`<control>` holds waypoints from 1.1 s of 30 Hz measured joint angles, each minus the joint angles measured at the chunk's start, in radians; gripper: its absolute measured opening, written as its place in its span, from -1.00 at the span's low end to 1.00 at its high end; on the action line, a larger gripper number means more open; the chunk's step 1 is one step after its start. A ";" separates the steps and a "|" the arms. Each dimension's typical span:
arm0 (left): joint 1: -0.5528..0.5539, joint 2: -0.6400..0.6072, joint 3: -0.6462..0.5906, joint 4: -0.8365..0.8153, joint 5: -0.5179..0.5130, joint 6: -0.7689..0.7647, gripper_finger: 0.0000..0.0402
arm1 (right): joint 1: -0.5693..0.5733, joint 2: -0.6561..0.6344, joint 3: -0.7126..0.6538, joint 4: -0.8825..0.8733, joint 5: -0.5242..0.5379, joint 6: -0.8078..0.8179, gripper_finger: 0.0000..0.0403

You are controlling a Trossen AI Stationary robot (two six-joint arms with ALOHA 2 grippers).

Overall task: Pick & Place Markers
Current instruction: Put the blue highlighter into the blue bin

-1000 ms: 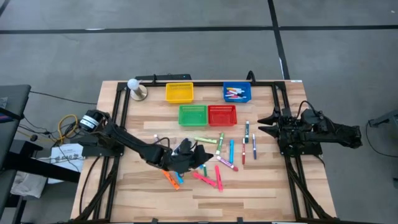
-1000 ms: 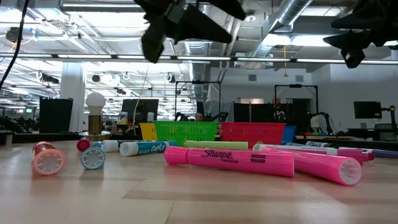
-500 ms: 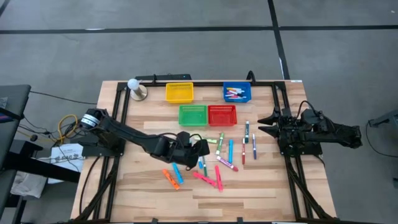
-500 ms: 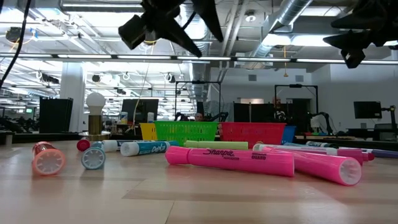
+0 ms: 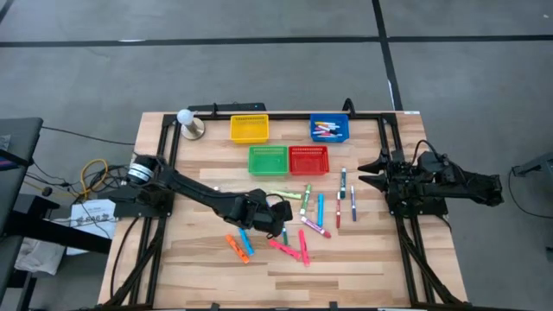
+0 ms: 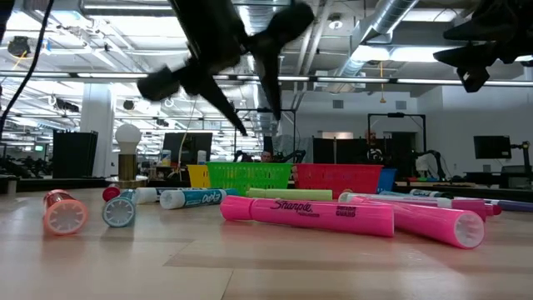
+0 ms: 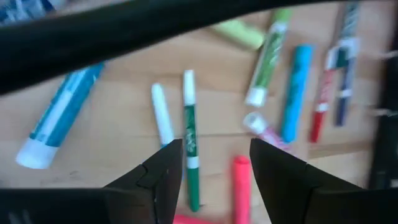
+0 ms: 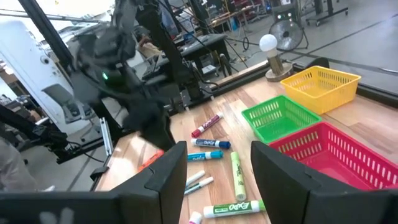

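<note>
Since a second ago the left arm has come down and tilted its gripper downward over about the same spot, and its left gripper [image 5: 278,213] now hovers over the loose markers [image 5: 302,220] with jaws open and empty; in the left wrist view a green pen [image 7: 191,146] and a white one [image 7: 161,115] lie side by side just past the dark fingers [image 7: 163,177]. Right gripper [image 5: 370,173] waits at the counter's right edge, jaws apart and holding nothing. Four mesh baskets stand near the far side: a yellow basket [image 5: 249,128] and a blue basket [image 5: 329,129] behind, a green basket [image 5: 267,160] and a red basket [image 5: 308,160] touching each other in front. Only the blue one holds markers, too small to count. Roughly fifteen pens lie scattered on the wood in front of the green and red baskets, among them an orange one [image 5: 236,248] nearest the left arm and pink ones [image 5: 298,250] closest to the front edge. One white lamp bulb [image 5: 185,118] stands at the far left corner.
</note>
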 joint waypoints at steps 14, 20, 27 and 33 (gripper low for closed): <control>0.035 0.077 0.038 -0.083 0.098 0.010 -0.07 | 0.000 0.000 0.000 -0.016 0.001 0.007 -0.18; 0.034 0.090 0.037 -0.082 0.111 -0.008 -0.07 | 0.000 0.000 0.000 -0.017 0.002 0.008 -0.18; 0.029 0.118 0.038 -0.077 0.117 -0.048 -0.07 | 0.000 0.000 0.000 -0.018 0.001 0.009 -0.17; 0.035 0.121 0.039 -0.075 0.111 -0.050 -0.07 | 0.000 0.000 0.000 -0.019 0.001 0.010 -0.18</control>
